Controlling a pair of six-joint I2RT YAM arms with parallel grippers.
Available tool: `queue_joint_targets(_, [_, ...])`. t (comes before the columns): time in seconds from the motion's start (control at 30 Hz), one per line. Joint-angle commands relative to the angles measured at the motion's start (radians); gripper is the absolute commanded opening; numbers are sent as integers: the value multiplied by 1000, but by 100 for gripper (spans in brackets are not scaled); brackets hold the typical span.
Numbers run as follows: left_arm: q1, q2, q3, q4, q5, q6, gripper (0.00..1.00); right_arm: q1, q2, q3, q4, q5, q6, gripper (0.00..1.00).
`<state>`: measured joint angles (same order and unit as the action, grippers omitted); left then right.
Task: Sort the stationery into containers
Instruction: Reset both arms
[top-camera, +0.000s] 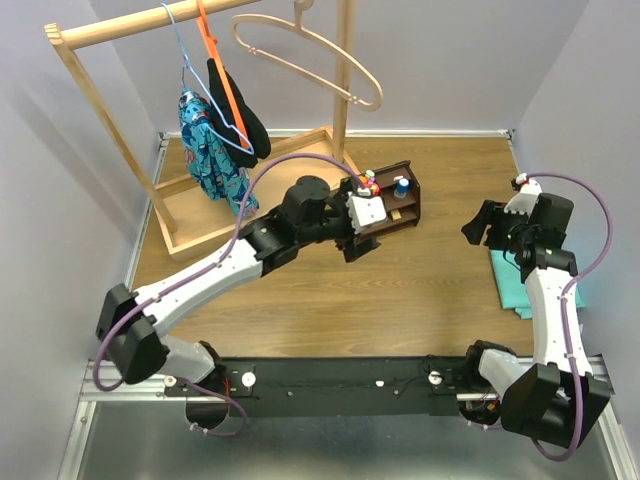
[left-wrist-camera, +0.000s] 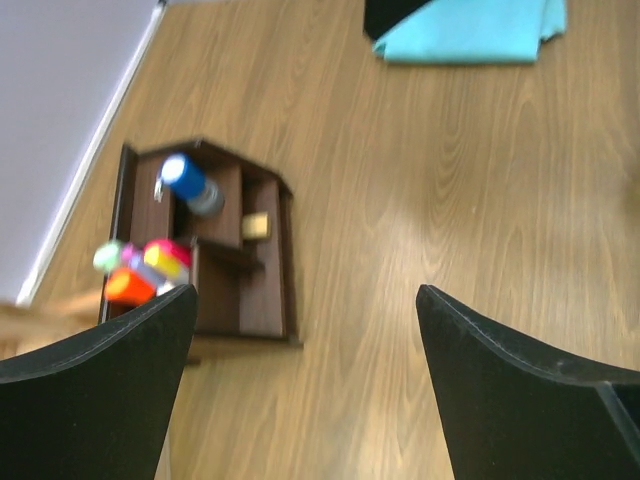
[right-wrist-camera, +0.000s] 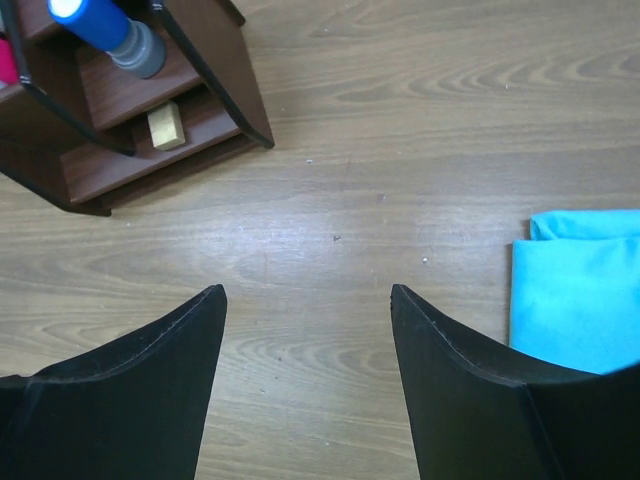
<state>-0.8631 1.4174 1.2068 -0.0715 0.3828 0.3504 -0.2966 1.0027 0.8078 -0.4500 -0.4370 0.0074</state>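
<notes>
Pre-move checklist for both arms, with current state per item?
1. Left gripper open and empty: ok.
2. Right gripper open and empty: ok.
3. Markers, blue cylinder and tan cube inside the organiser: ok.
4. Left fingers clear of the organiser: cannot tell, one overlaps it in the wrist view.
5. No loose stationery on the table: cannot tell, part of it is hidden.
</notes>
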Motion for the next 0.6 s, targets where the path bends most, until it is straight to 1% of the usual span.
queue_joint_targets(0.0, [4, -126, -87, -223, -206, -25, 99, -7, 7, 63, -55, -23, -61, 75])
queue_joint_targets(0.03, [7, -144, -110, -215, -240, -39, 99, -7, 8, 67, -56, -17, -69, 78])
queue_joint_targets(0.07, [12, -175, -153, -215, -301, -56, 99, -6, 10, 70, -49, -13, -69, 78])
queue_joint_targets(0.1, [27, -184, -167, -212, -323, -73, 99, -7, 13, 70, -44, -16, -69, 78])
queue_joint_targets(0.2, [71, -207, -205, -231, -355, -152, 99, -7, 51, 89, -35, -38, -64, 78])
queue_joint_targets(0.23, [103, -210, -208, -250, -357, -166, 99, -7, 60, 97, -32, -46, -60, 79])
queue_joint_targets(0.3, [130, -236, -234, -263, -369, -188, 99, -6, 77, 116, -30, -49, -61, 80])
queue_joint_targets(0.4, [174, -274, -277, -258, -415, -258, 99, -6, 112, 148, -24, 47, -14, 84])
queue_joint_targets(0.43, [182, -282, -288, -249, -455, -287, 99, -3, 126, 171, -29, 146, 18, 88])
queue_joint_targets(0.47, [202, -290, -300, -240, -485, -301, 99, -1, 143, 183, -45, 205, 47, 89])
queue_joint_targets(0.5, [211, -291, -325, -231, -517, -318, 99, 1, 160, 195, -56, 257, 89, 93])
queue_joint_targets(0.53, [220, -290, -332, -217, -569, -330, 99, 2, 186, 211, -70, 335, 104, 99])
queue_joint_targets(0.57, [237, -285, -339, -211, -579, -340, 99, 2, 194, 232, -85, 355, 112, 100])
